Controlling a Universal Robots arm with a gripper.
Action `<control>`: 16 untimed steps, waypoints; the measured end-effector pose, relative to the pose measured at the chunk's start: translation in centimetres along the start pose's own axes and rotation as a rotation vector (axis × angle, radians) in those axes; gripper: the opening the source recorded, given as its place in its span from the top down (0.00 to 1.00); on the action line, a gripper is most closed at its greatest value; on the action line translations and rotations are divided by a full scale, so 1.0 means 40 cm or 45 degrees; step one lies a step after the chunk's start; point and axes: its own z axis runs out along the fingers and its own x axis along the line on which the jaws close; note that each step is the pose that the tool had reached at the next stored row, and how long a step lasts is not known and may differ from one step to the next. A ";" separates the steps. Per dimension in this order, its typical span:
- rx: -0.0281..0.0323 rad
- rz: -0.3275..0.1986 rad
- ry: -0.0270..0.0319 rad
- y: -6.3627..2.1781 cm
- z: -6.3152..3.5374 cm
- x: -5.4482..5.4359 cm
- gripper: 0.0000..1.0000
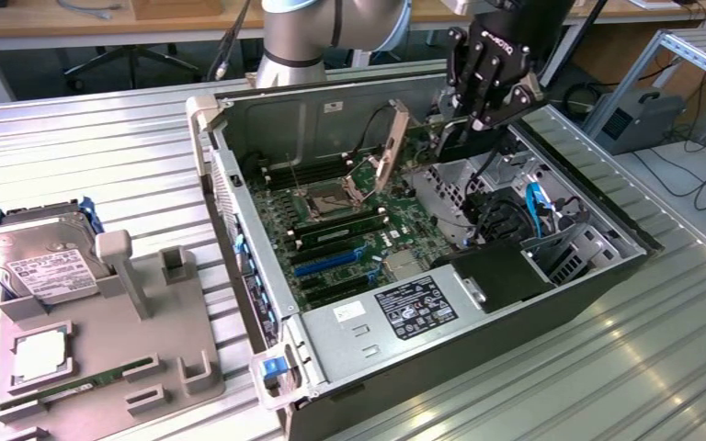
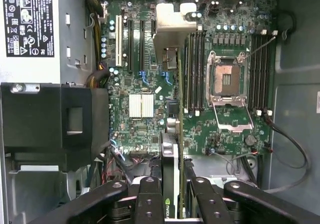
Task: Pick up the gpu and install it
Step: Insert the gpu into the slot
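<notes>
The black multi-finger pincer is partly closed, and its fingers clamp both faces of the gpu, a thin flat expansion card with a tan-brown reverse and a black face. The card stands on edge, gripped at one end, and runs straight away from the pincer to its silver metal bracket at the far end. The pincer is above, and the card partly inside, the open black tower computer case, which lies on its side on the ribbed aluminium surface. Directly beneath the pincer and the card lies the green motherboard; whether the card's lower edge touches the board cannot be told. The square silver processor socket sits on the board just beside the card. The silver power supply with a black label is fixed at the case end well apart from the pincer, on the card's other side. Outside the case, far to the exterior view's left of the pincer, a grey moulded holder carries a silver hard drive with a white label and a narrow green memory stick
</notes>
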 end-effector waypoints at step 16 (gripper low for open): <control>0.0002 0.000 -0.0001 0.004 0.013 0.000 0.73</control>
